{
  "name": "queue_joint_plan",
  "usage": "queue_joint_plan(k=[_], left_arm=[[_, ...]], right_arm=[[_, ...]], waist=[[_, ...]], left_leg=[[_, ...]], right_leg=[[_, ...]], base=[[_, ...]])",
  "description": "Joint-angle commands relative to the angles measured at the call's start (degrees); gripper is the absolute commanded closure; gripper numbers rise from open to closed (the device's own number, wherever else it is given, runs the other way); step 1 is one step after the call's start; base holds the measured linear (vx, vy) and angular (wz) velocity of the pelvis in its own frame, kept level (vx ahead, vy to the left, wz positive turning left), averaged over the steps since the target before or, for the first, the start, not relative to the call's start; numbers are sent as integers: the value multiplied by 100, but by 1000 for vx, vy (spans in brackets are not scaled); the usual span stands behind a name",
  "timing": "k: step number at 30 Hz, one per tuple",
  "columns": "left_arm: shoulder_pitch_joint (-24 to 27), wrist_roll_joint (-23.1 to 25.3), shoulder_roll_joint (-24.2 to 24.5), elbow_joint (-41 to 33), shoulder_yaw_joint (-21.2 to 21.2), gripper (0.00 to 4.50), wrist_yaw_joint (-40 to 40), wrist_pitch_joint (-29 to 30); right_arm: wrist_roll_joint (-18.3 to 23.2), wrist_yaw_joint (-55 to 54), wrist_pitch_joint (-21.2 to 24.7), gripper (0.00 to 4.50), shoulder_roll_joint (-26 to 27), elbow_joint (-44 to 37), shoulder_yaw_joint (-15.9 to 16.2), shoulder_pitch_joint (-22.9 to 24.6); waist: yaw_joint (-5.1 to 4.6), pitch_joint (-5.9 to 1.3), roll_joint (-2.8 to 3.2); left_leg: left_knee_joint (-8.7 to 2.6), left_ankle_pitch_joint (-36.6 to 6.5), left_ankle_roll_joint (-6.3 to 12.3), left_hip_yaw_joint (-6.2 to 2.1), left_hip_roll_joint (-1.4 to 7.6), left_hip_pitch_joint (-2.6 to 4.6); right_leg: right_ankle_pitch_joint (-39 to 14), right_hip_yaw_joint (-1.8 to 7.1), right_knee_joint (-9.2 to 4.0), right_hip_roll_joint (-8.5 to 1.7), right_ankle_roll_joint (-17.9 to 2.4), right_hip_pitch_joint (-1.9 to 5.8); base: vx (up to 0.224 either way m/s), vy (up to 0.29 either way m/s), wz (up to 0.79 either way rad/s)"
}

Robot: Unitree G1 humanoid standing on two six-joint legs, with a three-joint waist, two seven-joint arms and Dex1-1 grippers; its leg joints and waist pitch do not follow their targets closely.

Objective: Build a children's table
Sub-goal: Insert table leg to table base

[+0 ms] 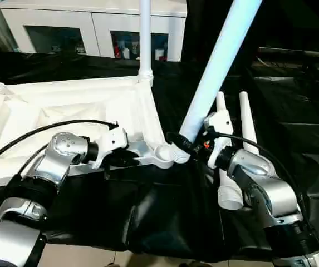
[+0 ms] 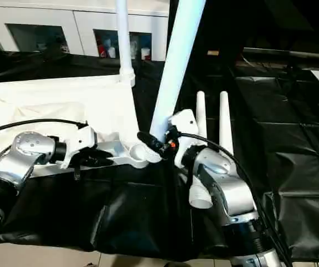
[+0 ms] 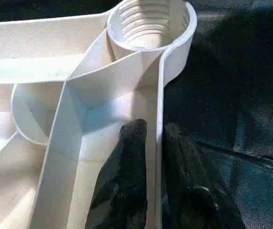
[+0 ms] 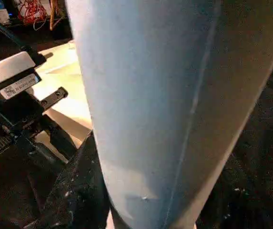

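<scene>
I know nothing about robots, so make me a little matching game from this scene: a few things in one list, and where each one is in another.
Things:
1. far leg
2. tilted leg
3. spare legs
4. left pincer

Places:
A. lying on the black cloth
B. upright in a corner socket
C. astride the rim of the top
D. held by the right pincer

Pairs: 1-B, 2-D, 3-A, 4-C
</scene>
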Motion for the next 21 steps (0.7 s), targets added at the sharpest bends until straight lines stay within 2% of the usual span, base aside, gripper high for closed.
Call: queue_joint_plan(k=[1,4,11,15,21], left_arm=[[-55,50,43,39,118,377,79,-65],[-50,21,33,50,129,377,-1,1],[20,-32,99,-41,59,446,-259,168],[49,4,133,-67,41,446,-244,170],[105,32,159,-135,62,446,-260,234]], right_arm=[[-34,4,-73,264,-16,-43,1,-45],[-36,6,-73,264,-23,-49,4,-37],[-35,19,-69,264,-36,-51,7,-34],[-35,21,-72,264,-34,-40,6,-38],[-43,25,-90,264,-21,-8,15,-39]], waist=[[28,-422,78],[30,-425,73],[29,-435,73],[16,-442,65],[7,-433,56]], left_leg=[[-396,-134,-16,30,152,-68],[-394,-92,-14,30,149,-74],[-390,-28,1,30,148,-75],[-381,42,32,31,139,-84],[-385,-7,48,34,146,-79]], right_leg=[[333,264,-317,-445,-1457,430],[393,264,-310,-444,-1455,436],[506,262,-296,-449,-1475,443],[646,259,-286,-442,-1502,455],[539,260,-294,-445,-1508,450]], base=[[0,0,0],[0,0,0],[0,0,0],[0,0,0],[0,0,0]])
